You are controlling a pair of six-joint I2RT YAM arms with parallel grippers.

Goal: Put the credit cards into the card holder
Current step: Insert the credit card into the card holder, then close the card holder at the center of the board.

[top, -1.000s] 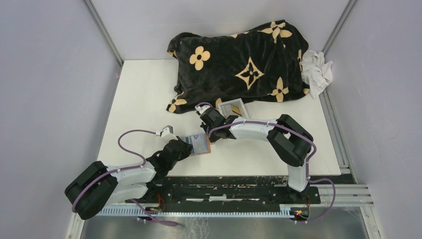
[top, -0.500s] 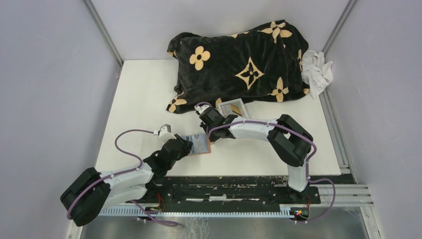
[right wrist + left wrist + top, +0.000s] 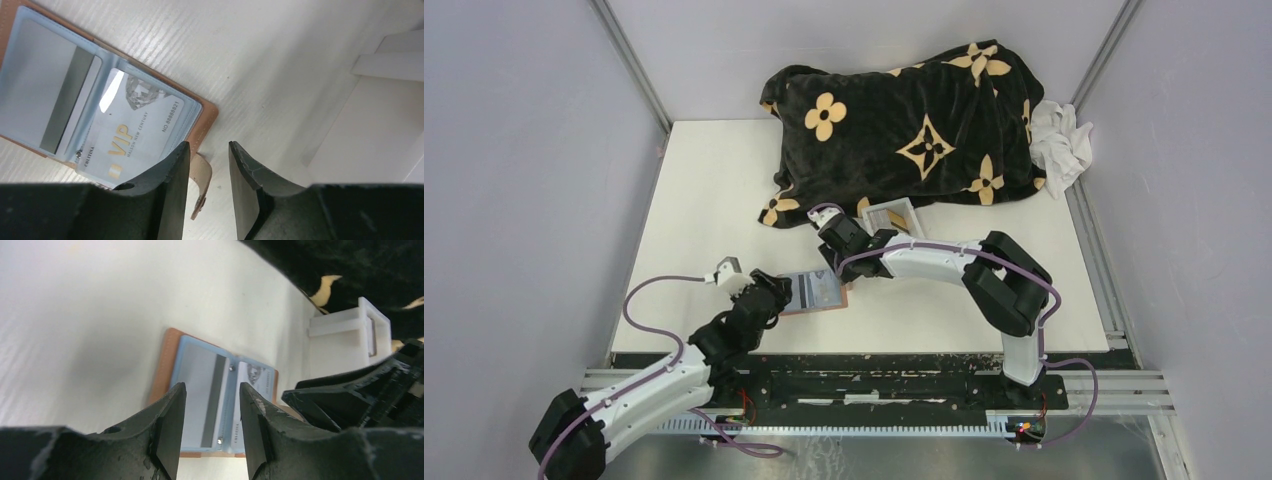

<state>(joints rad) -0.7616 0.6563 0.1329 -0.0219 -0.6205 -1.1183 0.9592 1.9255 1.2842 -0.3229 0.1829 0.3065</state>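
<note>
The brown card holder [image 3: 842, 297] lies open on the white table between the two grippers. Its pale blue sleeves hold two credit cards: one with a grey stripe [image 3: 202, 382] [image 3: 47, 97] and a silver "VIP" card [image 3: 135, 127] [image 3: 255, 380]. The holder's tan strap [image 3: 202, 185] with a snap curls off its edge. My left gripper [image 3: 776, 294] [image 3: 211, 390] stands open just short of the holder's left side, nothing between its fingers. Open as well, my right gripper [image 3: 835, 268] [image 3: 208, 147] hovers over the holder's right edge, above the strap and gripping nothing.
A white box [image 3: 892, 217] [image 3: 380, 125] [image 3: 345, 335] sits right behind the right gripper. A black blanket with tan flowers [image 3: 904, 120] covers the back of the table, with a white cloth [image 3: 1059, 140] at its right end.
Both grippers have opened and let go of the card holder. The left arm has drawn back toward the near left. The right gripper has shifted slightly away from the holder.
</note>
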